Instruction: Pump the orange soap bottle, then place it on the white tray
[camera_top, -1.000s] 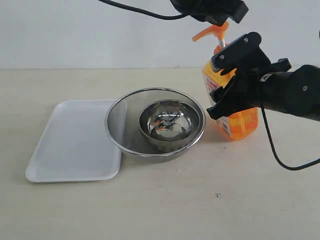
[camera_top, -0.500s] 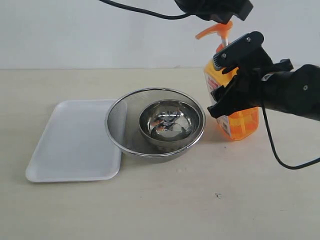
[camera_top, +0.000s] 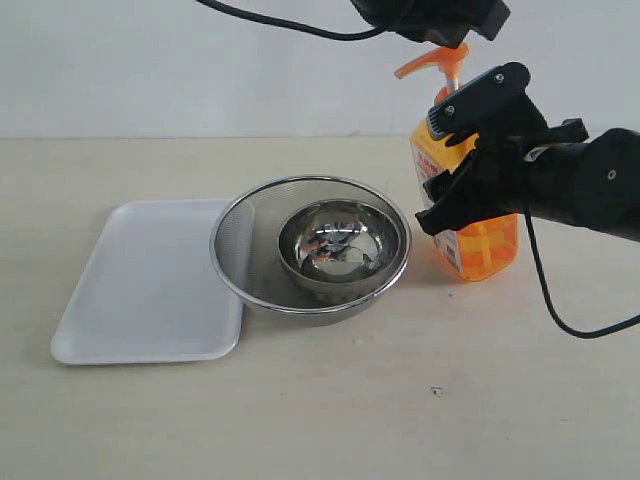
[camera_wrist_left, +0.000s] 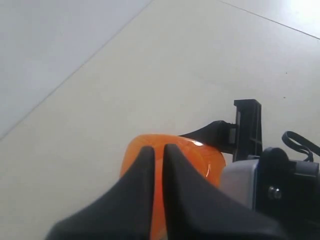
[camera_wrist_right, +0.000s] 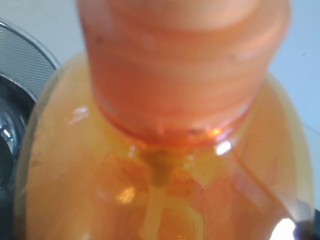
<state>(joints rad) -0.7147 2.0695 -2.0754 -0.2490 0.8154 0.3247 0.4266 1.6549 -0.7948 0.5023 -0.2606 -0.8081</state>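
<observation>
My right gripper (camera_top: 466, 150) holds the orange soap bottle (camera_top: 487, 248). My left gripper (camera_wrist_left: 159, 156), pinched closed, sits on its pump. Placing it on the white tray (camera_top: 140, 290) is not yet done.

The exterior camera stands off the table (camera_top: 320, 430), slightly above it, facing the far wall (camera_top: 150, 70), wide enough for tray (camera_top: 140, 290), bowl (camera_top: 235, 250) and bottle (camera_top: 485, 250). The left wrist camera looks down past the left gripper (camera_wrist_left: 158, 148) onto the bottle's pump (camera_wrist_left: 200, 155), table beyond. The right wrist camera sits hard against the bottle's neck, blurred, catching a sliver of bowl. All three share the bottle.
</observation>
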